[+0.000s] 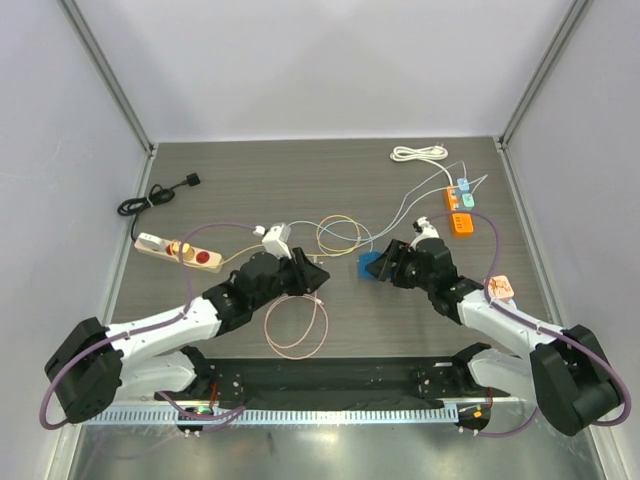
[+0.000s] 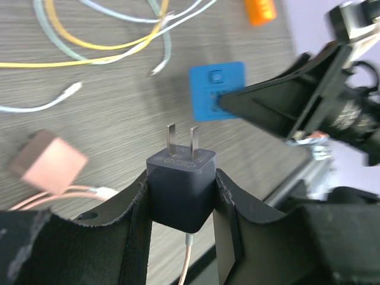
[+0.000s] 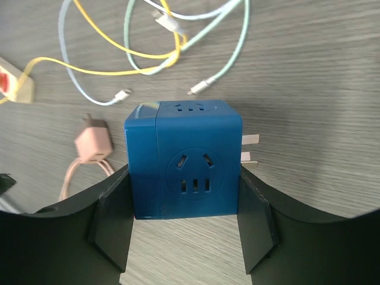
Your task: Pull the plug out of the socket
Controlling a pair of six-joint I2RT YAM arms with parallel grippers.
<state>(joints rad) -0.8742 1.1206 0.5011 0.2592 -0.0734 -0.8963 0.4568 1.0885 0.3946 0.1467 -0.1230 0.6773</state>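
Observation:
My left gripper [image 2: 181, 199] is shut on a dark navy charger plug [image 2: 181, 187], its two metal prongs pointing up and free in the air, a pink cable hanging below it. My right gripper [image 3: 184, 199] is shut on the blue cube socket [image 3: 184, 157], with an empty socket face toward the camera and its own prongs sticking out on the right. In the top view the left gripper [image 1: 312, 276] and the socket [image 1: 370, 265] are a short gap apart at the table's middle. The socket also shows in the left wrist view [image 2: 217, 90], beyond the plug.
A pink charger [image 3: 93, 141] with a pink cable loop [image 1: 295, 325] lies near the left arm. Yellow, white and pale-green cables [image 1: 340, 235] lie behind. A beige power strip [image 1: 178, 250], a white adapter [image 1: 275, 238], orange adapters [image 1: 461, 222], a black cord [image 1: 155, 197] and a coiled white cable [image 1: 420, 153] lie around.

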